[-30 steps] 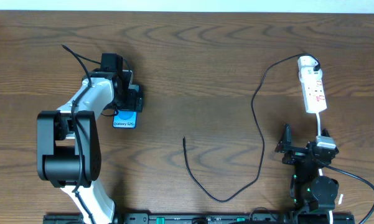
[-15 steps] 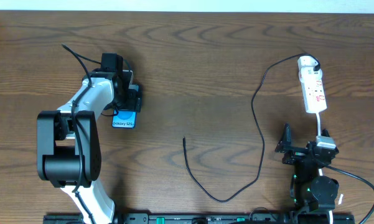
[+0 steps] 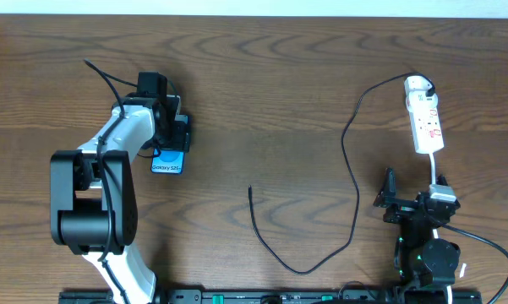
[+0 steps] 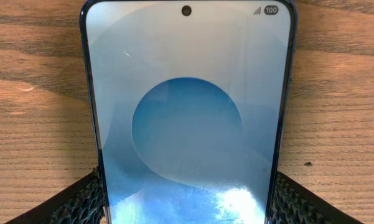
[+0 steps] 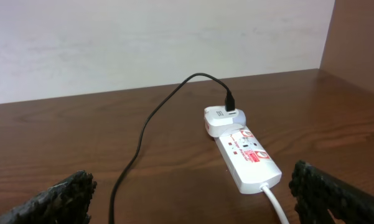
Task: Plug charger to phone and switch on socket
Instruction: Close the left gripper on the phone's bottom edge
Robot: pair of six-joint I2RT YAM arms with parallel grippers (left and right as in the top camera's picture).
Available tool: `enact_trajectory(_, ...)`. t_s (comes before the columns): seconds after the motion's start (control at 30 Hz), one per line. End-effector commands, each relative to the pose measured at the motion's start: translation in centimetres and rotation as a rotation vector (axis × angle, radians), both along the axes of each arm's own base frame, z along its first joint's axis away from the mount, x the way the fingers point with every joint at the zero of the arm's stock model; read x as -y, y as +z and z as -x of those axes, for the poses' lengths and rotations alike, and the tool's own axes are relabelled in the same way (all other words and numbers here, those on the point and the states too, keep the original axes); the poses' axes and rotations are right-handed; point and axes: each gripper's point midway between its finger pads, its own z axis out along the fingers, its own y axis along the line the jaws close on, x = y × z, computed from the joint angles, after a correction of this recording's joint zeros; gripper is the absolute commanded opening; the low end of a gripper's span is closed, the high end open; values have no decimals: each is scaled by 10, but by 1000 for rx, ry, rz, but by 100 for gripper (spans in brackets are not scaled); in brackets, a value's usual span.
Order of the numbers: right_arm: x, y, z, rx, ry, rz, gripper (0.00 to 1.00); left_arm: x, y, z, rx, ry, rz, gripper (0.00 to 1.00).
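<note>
Moved: the phone (image 3: 168,163) is sitting a shade further left than a second ago, while the charger (image 3: 345,135) and the socket (image 3: 426,118) are staying where they were
Left gripper (image 3: 173,149): is hanging over the phone's upper half, its fingers (image 4: 81,202) standing spread on either side of the screen, right at its long edges; whether they are pressing on those edges I cannot tell
Right gripper (image 5: 190,202): is hovering above the table at the front right, its fingers (image 5: 59,199) gaping wide around nothing
Phone: is lying face up on the table (image 3: 262,93), left of centre, its screen glowing blue
Socket: is lying at the far right, holding one white adapter (image 5: 223,120) at its far end, with the charger running into that adapter
Plug tip (image 3: 250,191): is lying loose mid-table, well apart from the phone
Count: one phone, one charger, one socket, one adapter, two grippers
</note>
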Motion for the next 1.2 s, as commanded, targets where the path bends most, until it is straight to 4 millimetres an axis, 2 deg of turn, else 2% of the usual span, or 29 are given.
enact_trajectory(0.0,-1,-1,0,3,0,-12,99,-1,-27,19,-95,-19,-11,76)
enact_trajectory(0.23,-1,-1,0,4,0,-12,99,-1,-27,19,-95,-19,-11,76)
enact_trajectory(0.3,-1,-1,0,4,1,-12,99,-1,-27,19,-95,-19,-11,71)
enact_trajectory(0.8,-1,-1,0,3,1,-12,99,-1,-27,19,-95,-19,-11,60)
enact_trajectory(1.0,-1,-1,0,3,0,-12,99,-1,-27,18,-95,-19,-12,47)
enact_trajectory(1.07,-1,-1,0,3,0,-12,99,-1,-27,18,-95,-19,-12,40)
enact_trajectory(1.17,-1,-1,0,3,0,-12,99,-1,-27,18,-95,-19,-11,25)
